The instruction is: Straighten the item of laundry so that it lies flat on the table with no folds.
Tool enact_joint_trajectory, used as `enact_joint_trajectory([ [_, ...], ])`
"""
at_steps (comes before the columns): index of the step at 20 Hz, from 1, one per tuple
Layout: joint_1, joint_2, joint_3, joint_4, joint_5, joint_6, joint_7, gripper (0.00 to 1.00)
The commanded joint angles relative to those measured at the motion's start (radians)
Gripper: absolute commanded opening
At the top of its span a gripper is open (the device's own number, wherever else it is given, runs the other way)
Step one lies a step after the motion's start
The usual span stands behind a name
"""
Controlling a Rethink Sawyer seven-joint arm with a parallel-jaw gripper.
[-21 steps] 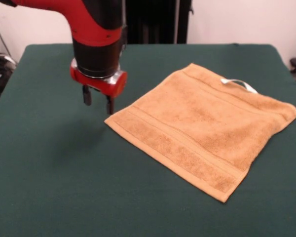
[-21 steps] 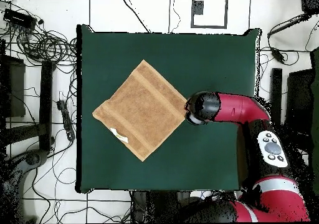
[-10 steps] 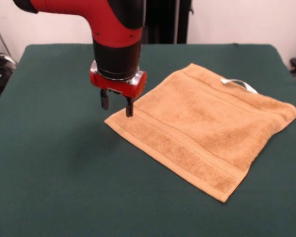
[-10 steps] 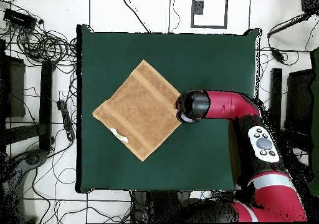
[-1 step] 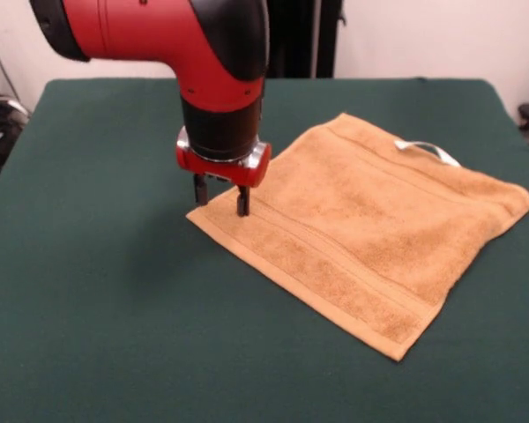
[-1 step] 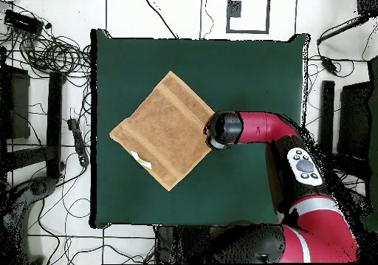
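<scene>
Square terry towel (image 5: 361, 225) – flat on felt table (image 5: 97, 308).

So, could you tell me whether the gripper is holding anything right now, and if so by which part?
Nothing is held. The gripper is open, its fingertips at the towel's corner nearest the arm, not closed on it.

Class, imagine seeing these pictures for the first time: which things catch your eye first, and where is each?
The red and black arm comes down from above, its gripper open over the towel's left corner. The golden-orange towel lies spread flat on the dark green table, a small white label at its far edge.
</scene>
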Motion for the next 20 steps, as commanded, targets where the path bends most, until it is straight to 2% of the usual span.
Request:
enact_joint_trajectory([
  [1,-0.011,0.124,0.08,0.081,-0.08,-0.062,-0.192,1.0],
  [6,-0.04,0.116,0.083,0.111,-0.099,-0.061,-0.215,1.0],
  [14,-0.061,0.18,0.104,0.075,-0.141,-0.148,-0.221,1.0],
  [19,-0.057,0.166,0.106,0.081,-0.178,-0.154,-0.224,1.0],
  [20,-0.056,0.166,0.105,0.077,-0.179,-0.125,-0.223,0.0],
])
